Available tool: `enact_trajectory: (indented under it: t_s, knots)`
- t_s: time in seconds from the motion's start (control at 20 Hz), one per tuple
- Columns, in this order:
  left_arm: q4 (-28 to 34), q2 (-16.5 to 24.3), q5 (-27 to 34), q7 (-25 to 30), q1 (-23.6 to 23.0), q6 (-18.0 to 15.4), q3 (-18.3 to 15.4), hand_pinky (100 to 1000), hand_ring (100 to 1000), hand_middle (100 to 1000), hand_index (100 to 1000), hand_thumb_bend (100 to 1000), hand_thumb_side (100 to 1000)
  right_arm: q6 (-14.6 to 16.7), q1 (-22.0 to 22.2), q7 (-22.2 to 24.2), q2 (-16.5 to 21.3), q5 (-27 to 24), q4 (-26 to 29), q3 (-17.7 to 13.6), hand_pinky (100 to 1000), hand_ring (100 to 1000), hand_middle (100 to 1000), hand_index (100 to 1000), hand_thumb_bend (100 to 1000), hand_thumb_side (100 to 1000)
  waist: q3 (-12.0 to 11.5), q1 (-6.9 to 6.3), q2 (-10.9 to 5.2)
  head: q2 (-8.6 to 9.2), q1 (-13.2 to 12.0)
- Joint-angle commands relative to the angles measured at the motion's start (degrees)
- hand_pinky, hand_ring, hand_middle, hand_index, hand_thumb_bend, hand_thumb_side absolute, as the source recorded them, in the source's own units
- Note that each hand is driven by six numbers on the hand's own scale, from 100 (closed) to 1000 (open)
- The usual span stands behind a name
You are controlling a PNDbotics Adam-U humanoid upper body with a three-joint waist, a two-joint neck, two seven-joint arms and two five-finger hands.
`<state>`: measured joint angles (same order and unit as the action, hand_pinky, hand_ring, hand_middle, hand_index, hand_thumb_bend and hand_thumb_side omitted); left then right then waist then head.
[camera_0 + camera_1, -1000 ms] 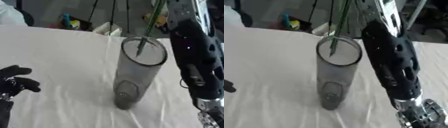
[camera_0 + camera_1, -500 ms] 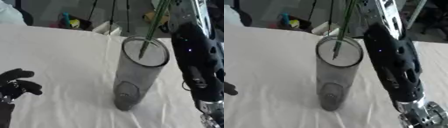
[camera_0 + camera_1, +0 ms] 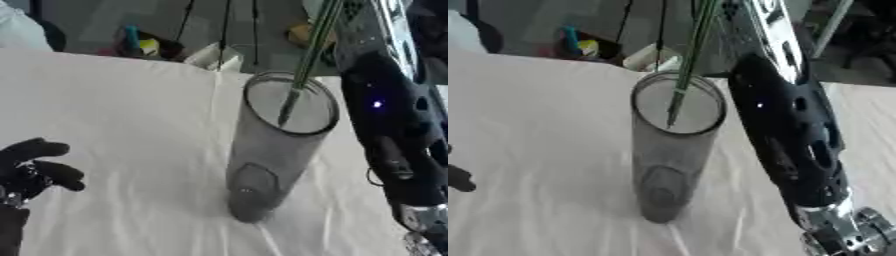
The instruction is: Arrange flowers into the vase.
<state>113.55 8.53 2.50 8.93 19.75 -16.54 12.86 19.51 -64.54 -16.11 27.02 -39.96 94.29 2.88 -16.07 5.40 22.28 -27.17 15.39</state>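
Green flower stem (image 3: 302,70) had dropped further than a second earlier, its cut tip now inside the mouth of the clear glass vase (image 3: 267,160), so insertion had only just begun. Vase stood upright mid-table on the white cloth (image 3: 131,125), empty otherwise. Right arm (image 3: 789,140) rose just right of it, hand out of view so grip unknown; left hand (image 3: 31,167) idled near-left, fingers loosely curled, holding nothing.
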Motion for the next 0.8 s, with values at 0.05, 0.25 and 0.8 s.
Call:
enact_trajectory:
  t_s: [0.05, 0.25, 0.8]
  knots:
    - [1.04, 0.13, -0.30, 0.13, 0.68, -0.14, 0.52, 581, 631, 735, 862, 120, 1000, 0.72, -0.78, 0.75, 1.78, 0.46, -0.76, -0.52, 173, 100, 100, 100, 100, 540, 0.14, 0.37, -0.13, 0.42, -0.08]
    - [1.04, 0.05, -0.47, 0.18, 0.69, -0.10, 0.55, 581, 631, 735, 862, 120, 1000, 1.29, -0.59, 1.15, 1.80, 0.45, -1.28, -0.80, 194, 116, 100, 100, 101, 631, 0.24, 0.37, -0.07, 0.28, -0.27]
    - [1.04, 0.05, -0.48, 0.38, 0.80, -0.10, 0.64, 582, 633, 736, 862, 120, 1000, 5.94, -0.93, 2.46, 2.86, 0.31, -1.11, -1.56, 165, 100, 100, 100, 100, 698, 0.28, 0.39, -0.09, 0.62, -0.40]
